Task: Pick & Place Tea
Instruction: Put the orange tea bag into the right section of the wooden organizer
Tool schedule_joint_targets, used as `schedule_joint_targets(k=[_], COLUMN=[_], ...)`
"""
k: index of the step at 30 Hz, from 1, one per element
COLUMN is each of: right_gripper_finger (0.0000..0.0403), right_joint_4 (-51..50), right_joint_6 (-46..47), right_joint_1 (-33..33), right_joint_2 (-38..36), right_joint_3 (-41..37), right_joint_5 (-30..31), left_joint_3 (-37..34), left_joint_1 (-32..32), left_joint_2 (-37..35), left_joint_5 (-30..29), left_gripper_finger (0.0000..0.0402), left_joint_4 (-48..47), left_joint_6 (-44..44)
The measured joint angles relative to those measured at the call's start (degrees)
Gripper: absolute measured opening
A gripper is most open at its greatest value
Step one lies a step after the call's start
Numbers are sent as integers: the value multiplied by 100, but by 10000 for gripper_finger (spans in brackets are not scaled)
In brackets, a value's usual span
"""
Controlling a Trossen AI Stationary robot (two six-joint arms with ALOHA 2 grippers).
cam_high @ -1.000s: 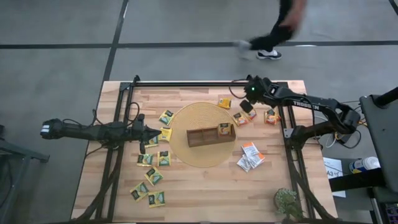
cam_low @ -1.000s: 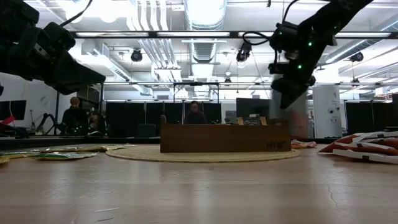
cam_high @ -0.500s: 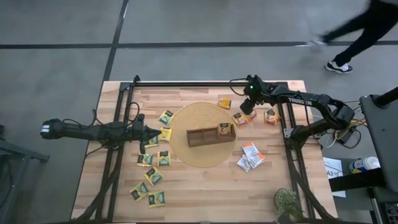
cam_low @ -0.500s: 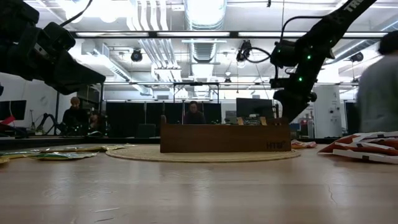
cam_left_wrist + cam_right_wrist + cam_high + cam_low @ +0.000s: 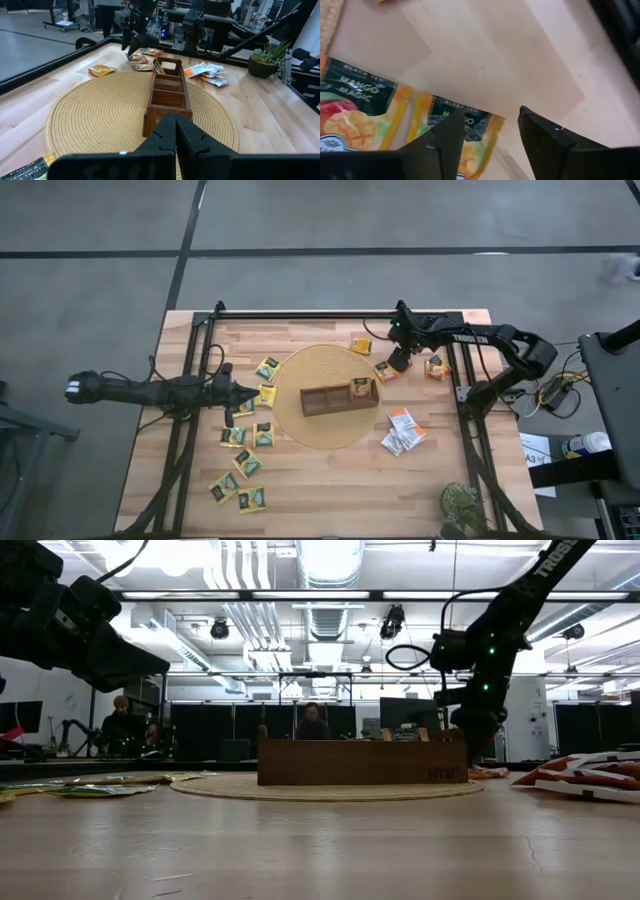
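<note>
Right gripper point(image 5: 487, 132) hovering released, jaws apart, holding nothing, over orange tea packets point(image 5: 357, 117) reading "MANGO MAGIC"; left gripper point(image 5: 175, 131) staying clenched, empty.

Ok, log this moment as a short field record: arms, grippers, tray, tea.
right gripper: open, low over an orange packet right of the mat
left gripper: shut, empty, at the mat's left edge
tray: on the round woven mat, one packet in its right compartment
yellow-green packets: loose, left of the mat
white-and-orange packets: loose, right of the mat

"BLACK TEA MANGO MAGIC" on an orange tea packet point(image 5: 357, 117); "TROSSEN" on the right arm point(image 5: 466, 337)
</note>
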Motion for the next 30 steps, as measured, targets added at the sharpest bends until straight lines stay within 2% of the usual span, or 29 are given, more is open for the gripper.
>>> schedule_joint_targets(k=[5,13,21,30], right_gripper_finger=[170,152,120,116], right_joint_4=[7,16,22,60], right_joint_6=[98,26,17,18], right_joint_1=[-60,-104,-157,-159], right_joint_2=[114,358,319,180], right_joint_3=[0,0,2,2], right_joint_5=[-66,-585,-571,-566], left_joint_3=[2,1,1,2], left_joint_1=[0,1,0,-1], left_joint_2=[-2,0,0,0], left_joint_5=[1,0,0,0], left_gripper_finger=[0,0,0,0], left_joint_4=[0,0,0,0], left_joint_6=[0,1,0,1])
